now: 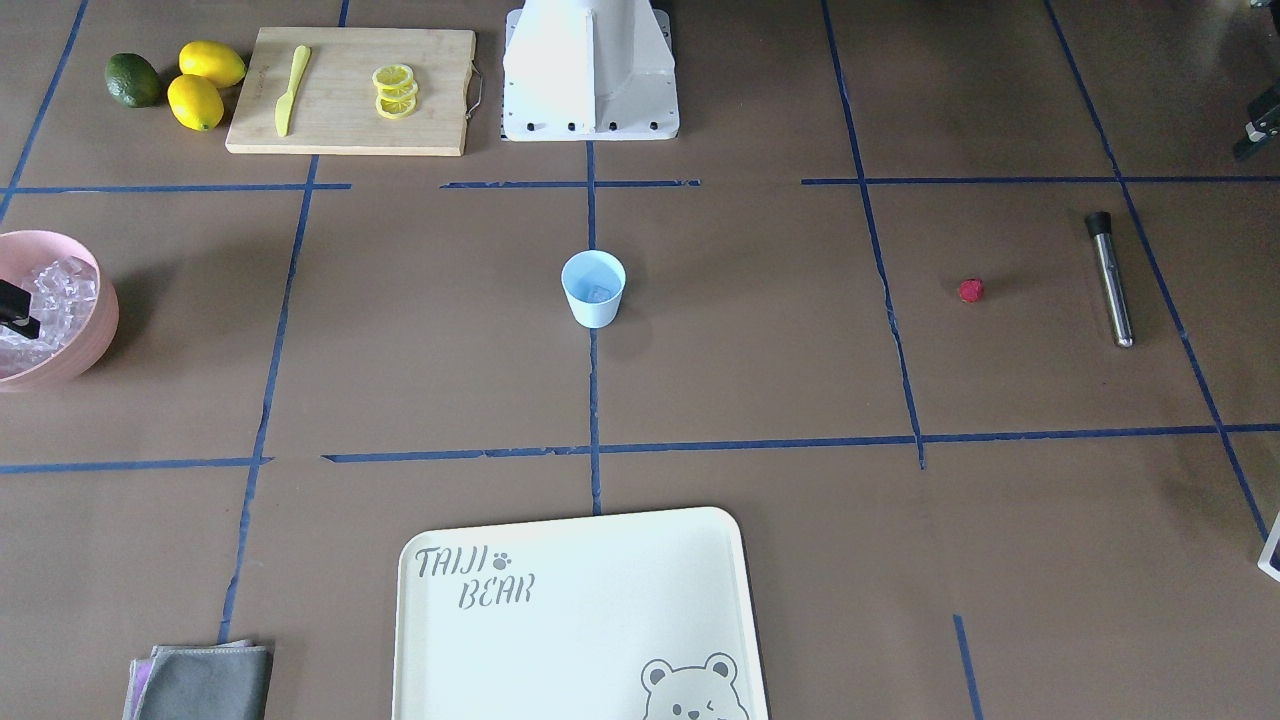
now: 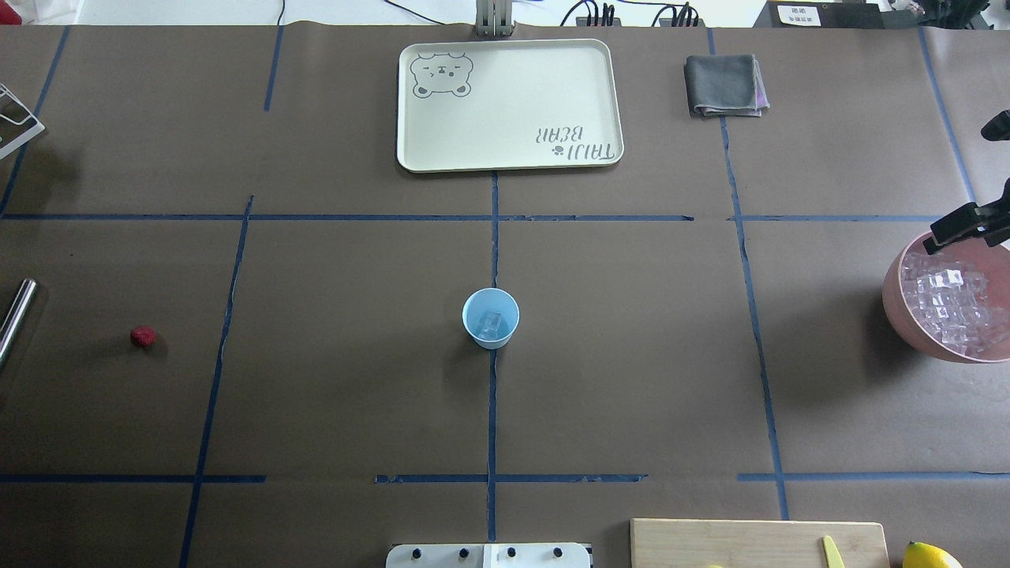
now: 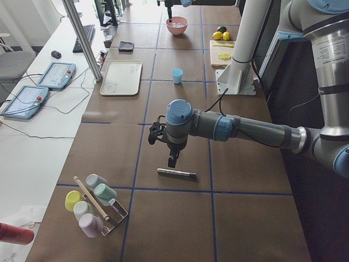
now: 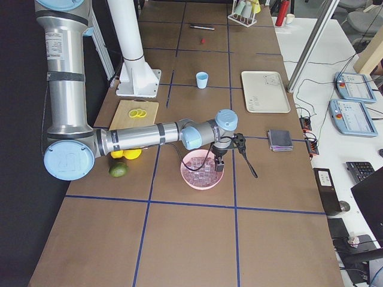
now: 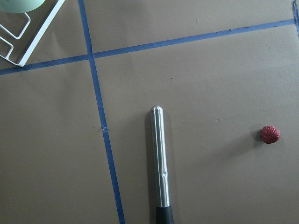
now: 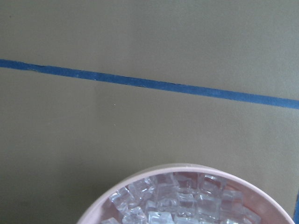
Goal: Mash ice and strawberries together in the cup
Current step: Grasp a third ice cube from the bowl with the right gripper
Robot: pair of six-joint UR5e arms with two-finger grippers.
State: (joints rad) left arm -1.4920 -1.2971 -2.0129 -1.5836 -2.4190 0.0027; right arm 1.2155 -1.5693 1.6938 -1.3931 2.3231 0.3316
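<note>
At the middle of the desk, in the front-facing view, the cup (image 1: 594, 290) is seen upright with a piece of ice (image 1: 599, 293) in it. The strawberry (image 1: 970, 290) lies well apart, near the muddler (image 1: 1110, 282). From overhead, the right claw (image 2: 949, 232) is spotted at the rim of the pink bowl (image 2: 893, 312), and its opening cannot be told. In the left-side view the left claw (image 3: 169, 153) is hung above the muddler, wide or narrow not to be judged. From the left wrist, berry and muddler are shown apart. The berry is judged light, soft and easily bruised, best pinched gently across its middle. From the right wrist, more ice, hard and slippery, is seen heaped in the bowl.
</note>
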